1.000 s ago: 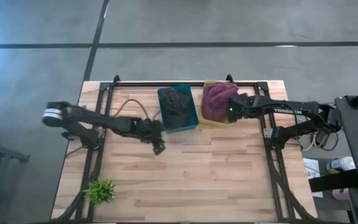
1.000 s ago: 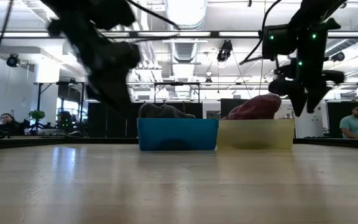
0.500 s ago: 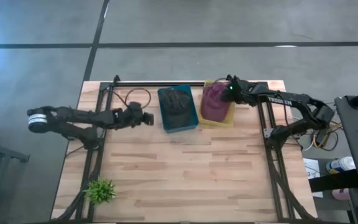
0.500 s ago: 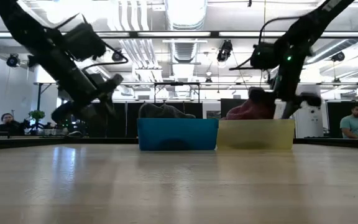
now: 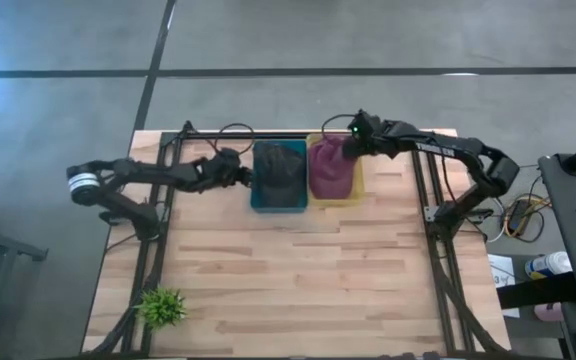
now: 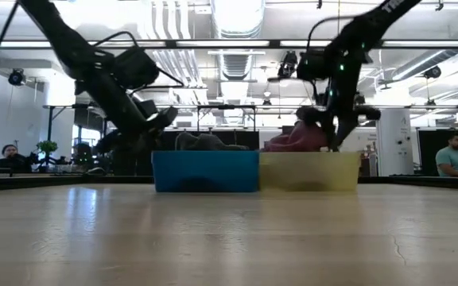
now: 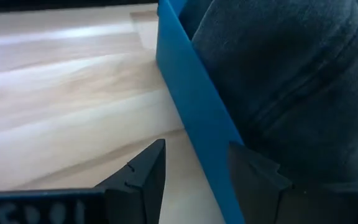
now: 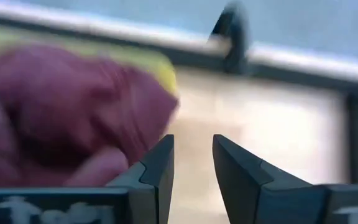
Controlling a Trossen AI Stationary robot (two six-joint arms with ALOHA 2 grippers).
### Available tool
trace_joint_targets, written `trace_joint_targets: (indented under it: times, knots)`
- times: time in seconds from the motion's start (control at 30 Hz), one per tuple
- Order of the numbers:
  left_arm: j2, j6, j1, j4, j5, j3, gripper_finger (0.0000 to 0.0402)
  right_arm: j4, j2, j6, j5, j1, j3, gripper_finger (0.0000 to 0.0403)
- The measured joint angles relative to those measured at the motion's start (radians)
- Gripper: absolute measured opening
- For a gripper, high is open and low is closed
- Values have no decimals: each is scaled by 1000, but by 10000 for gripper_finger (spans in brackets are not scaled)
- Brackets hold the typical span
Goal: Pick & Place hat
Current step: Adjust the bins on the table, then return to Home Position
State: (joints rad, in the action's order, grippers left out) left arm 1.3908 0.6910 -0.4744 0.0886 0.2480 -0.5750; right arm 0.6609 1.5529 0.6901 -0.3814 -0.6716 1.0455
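While the pale wood-plank counter (image 5: 298, 270) carries two boxy bins side by side, the blue bin (image 5: 279, 176) holds a dark grey cloth hat (image 7: 291, 81), the yellow bin (image 6: 308, 171) a soft maroon hat (image 5: 330, 168). Left jaws (image 7: 194, 171) straddle the blue wall, spread; right jaws (image 8: 192, 163) hover beside the maroon hat, slightly apart, empty.

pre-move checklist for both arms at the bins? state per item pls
1. Left gripper fingers straddle the blue bin wall: ok, open, one finger on each side.
2. Dark hat inside blue bin: ok.
3. Maroon hat inside yellow bin: ok, heaped above the rim.
4. Right gripper holding anything: not ok, a gap shows between the fingers, with nothing in it.
5. Right gripper lined up over maroon hat: cannot tell; the hat sits beside the fingers.
6. Bins side by side: ok.
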Motion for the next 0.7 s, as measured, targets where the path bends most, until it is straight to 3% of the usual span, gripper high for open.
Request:
trace_joint_targets:
  times: [0.13, 0.3, 0.53, 0.7]
  knots:
    - [62, -36, 0, 13, -16, -56, 163, 72, -67, -58, -115, 29, 83, 108]
    - [60, -126, 0, -50, -91, -129, 163, 93, -185, -115, -152, 78, 129, 114]
    - [-167, -243, 21, -271, -262, -204, 163, 91, -427, -180, -79, 279, 65, 112]
    - [-371, -165, 30, -299, -379, -209, 163, 56, -620, -195, 19, 521, 2, 105]
